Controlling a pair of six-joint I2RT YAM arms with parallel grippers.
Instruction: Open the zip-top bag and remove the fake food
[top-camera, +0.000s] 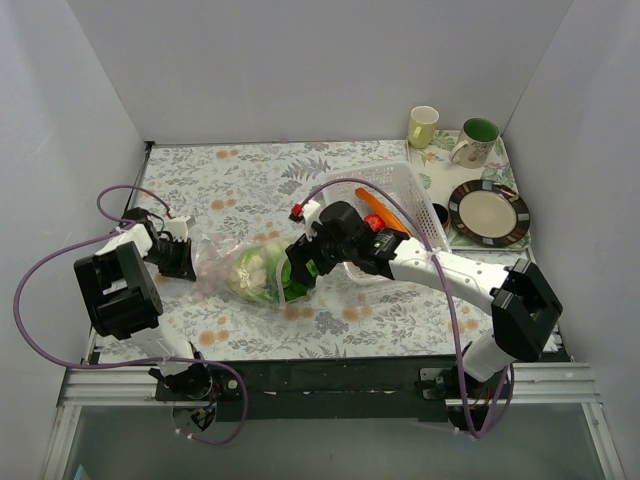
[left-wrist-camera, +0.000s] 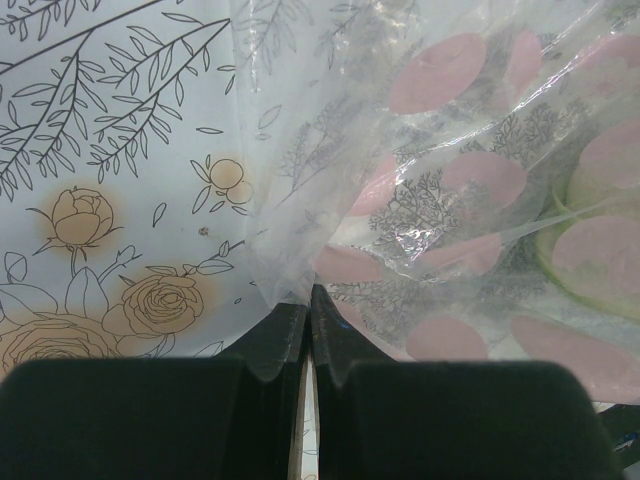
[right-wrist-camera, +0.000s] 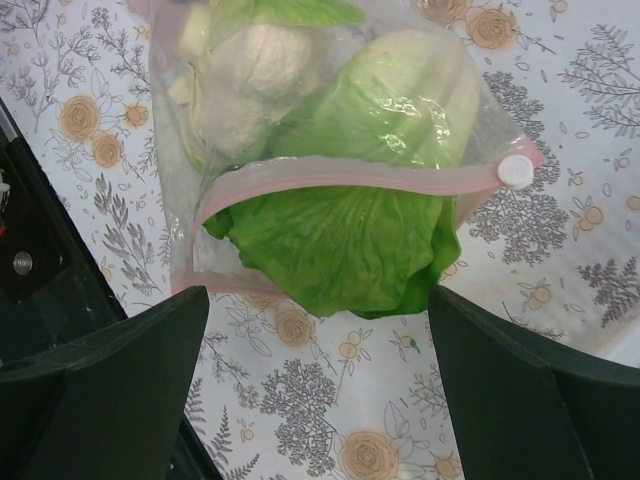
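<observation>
**Bag pinched at one end, mouth agape at the other**

Top view: the arms' bases stand at the near edge of the table (top-camera: 250, 170). Just left of the table's middle, the zip-top bag (top-camera: 222, 272) lies flat between the two tools, with pale fake food (top-camera: 255, 272) bulging inside it. The left tool (top-camera: 190, 262) meets the bag's left end and the right tool (top-camera: 292, 272) is at its right end. To the far right of the bag, a white basket (top-camera: 418, 190) holds an orange piece (top-camera: 372, 200) and a red piece (top-camera: 376, 222). A plate (top-camera: 489, 212) and two mugs (top-camera: 423, 126) stand at the far right corner.

Left wrist view: the left tool's dark fingers (left-wrist-camera: 275, 335) are pressed together, and the clear pink-spotted film runs down between their tips, so the tool grips the bag's edge.

Right wrist view: the right tool's fingers (right-wrist-camera: 100, 380) stand wide apart on either side of the bag's mouth, holding nothing. The pink zip strip (right-wrist-camera: 330, 178) is parted, with its white slider (right-wrist-camera: 516, 171) at the right. A lettuce leaf (right-wrist-camera: 340, 245) hangs out of the mouth onto the table. A whitish cauliflower piece (right-wrist-camera: 245, 80) sits deeper inside.
</observation>
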